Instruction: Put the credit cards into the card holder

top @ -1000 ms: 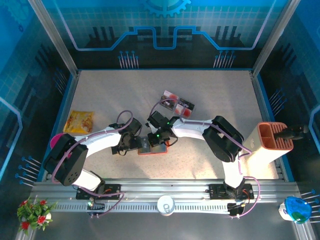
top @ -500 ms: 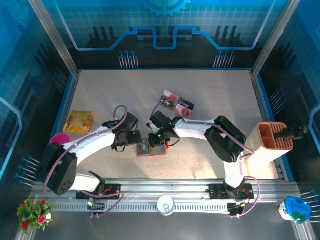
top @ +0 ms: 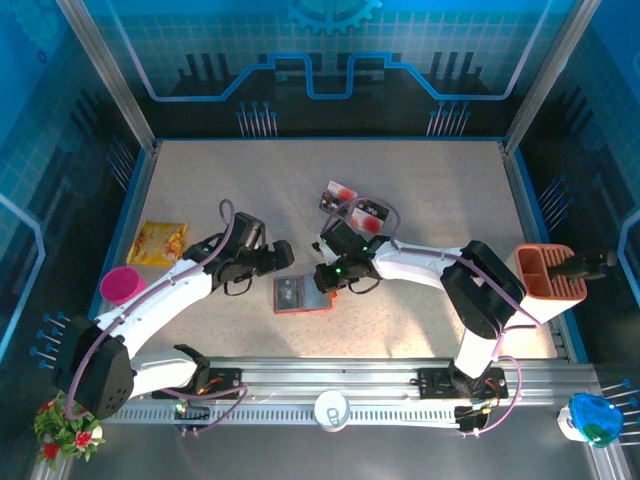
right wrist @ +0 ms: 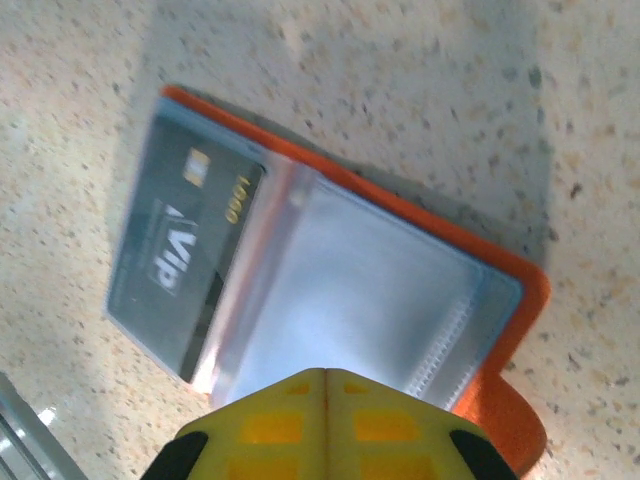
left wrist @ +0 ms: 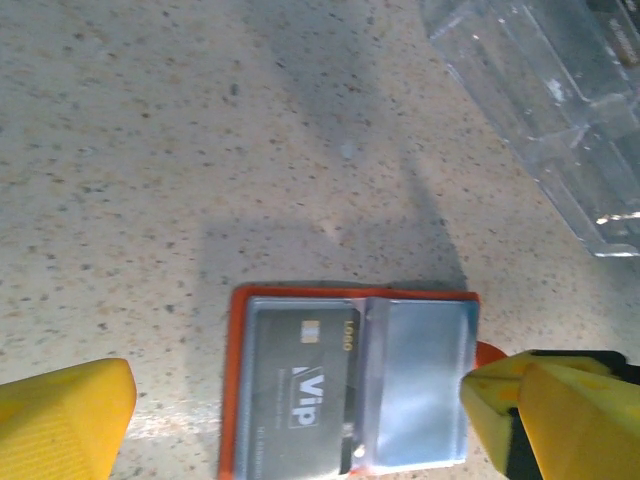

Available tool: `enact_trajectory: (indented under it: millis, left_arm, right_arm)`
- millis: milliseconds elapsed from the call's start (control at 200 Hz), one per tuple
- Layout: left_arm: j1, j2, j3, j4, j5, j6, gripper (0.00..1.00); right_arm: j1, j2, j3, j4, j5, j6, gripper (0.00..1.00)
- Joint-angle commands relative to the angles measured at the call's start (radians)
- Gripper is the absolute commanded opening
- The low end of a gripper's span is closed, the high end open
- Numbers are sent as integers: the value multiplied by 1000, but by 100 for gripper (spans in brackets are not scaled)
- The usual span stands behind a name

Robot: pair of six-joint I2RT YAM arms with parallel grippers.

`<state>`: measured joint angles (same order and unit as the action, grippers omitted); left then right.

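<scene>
The orange-red card holder lies open and flat on the table. A dark card marked VIP sits in its left grey-blue pocket, also seen as the VIP card. The right pocket looks empty. My left gripper is open, its yellow fingers spread wide on either side of the holder; in the top view the left gripper is up-left of it. My right gripper is shut, its tips over the holder's near edge. More cards with red and white patches lie behind.
A clear plastic case lies beyond the holder by the loose cards. A yellow snack packet and a pink cup are at the left. An orange ribbed container stands on a white block at the right edge.
My left gripper has drawn back up off the card holder. The right gripper has shifted right to the holder's edge. The holder with the VIP card now lies uncovered.
</scene>
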<state>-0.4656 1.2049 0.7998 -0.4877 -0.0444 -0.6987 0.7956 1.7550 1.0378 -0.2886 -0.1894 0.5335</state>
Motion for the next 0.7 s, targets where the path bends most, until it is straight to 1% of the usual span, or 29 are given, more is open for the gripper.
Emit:
enact_trajectory:
  millis: [0, 230, 540, 695]
  left_arm:
    - [9, 0, -42, 78, 88, -6, 99]
    - [8, 25, -97, 152, 136, -32, 99]
    - [7, 116, -123, 218, 175, -47, 99]
    - [5, 154, -133, 237, 185, -50, 99]
  right_arm:
    - [-8, -13, -24, 29, 5, -1, 4]
    - [-8, 7, -32, 45, 12, -5, 0]
    - [-23, 62, -83, 48, 35, -32, 0]
    - [-32, 58, -117, 61, 42, -27, 0]
